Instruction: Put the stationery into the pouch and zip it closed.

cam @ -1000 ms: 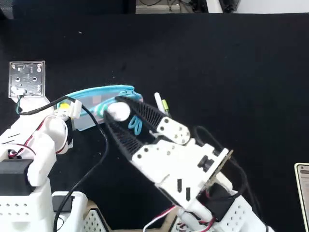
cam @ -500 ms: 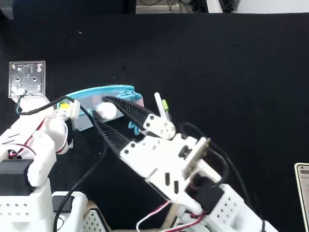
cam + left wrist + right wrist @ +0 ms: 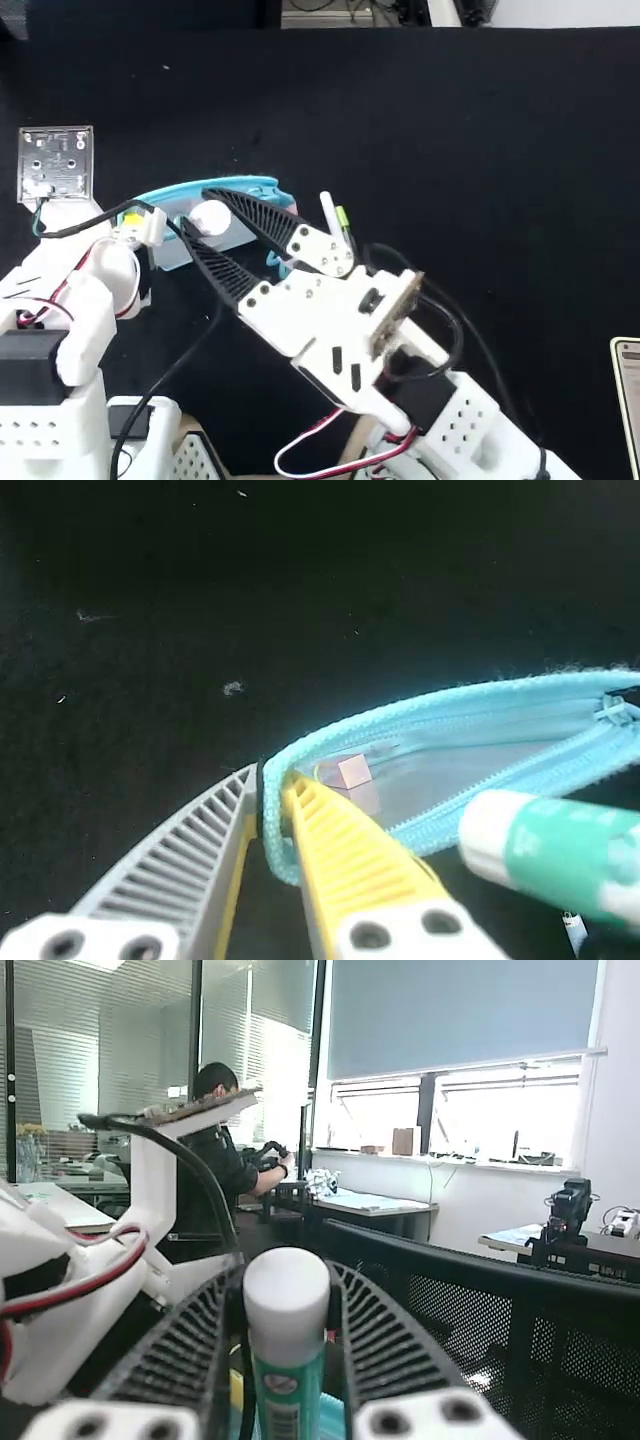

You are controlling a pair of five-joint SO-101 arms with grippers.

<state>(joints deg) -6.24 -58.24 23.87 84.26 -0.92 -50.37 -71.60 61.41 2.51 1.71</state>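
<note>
The light blue pouch lies open on the black table, a small pink eraser showing inside it. My left gripper, one finger grey and one yellow, is shut on the pouch's end edge. My right gripper has black fingers and is shut on a glue stick with a white cap and teal body. It holds the stick just over the pouch by its opening. A white pen and a green marker lie beside the pouch, partly behind the right arm.
The square plate at the left is the camera board on the left arm. A pale card-like object shows at the right edge. The far half of the black table is open.
My right gripper has carried the glue stick leftward, from near the pouch's right end to over its opening. The left arm has kept still on the pouch's edge.
</note>
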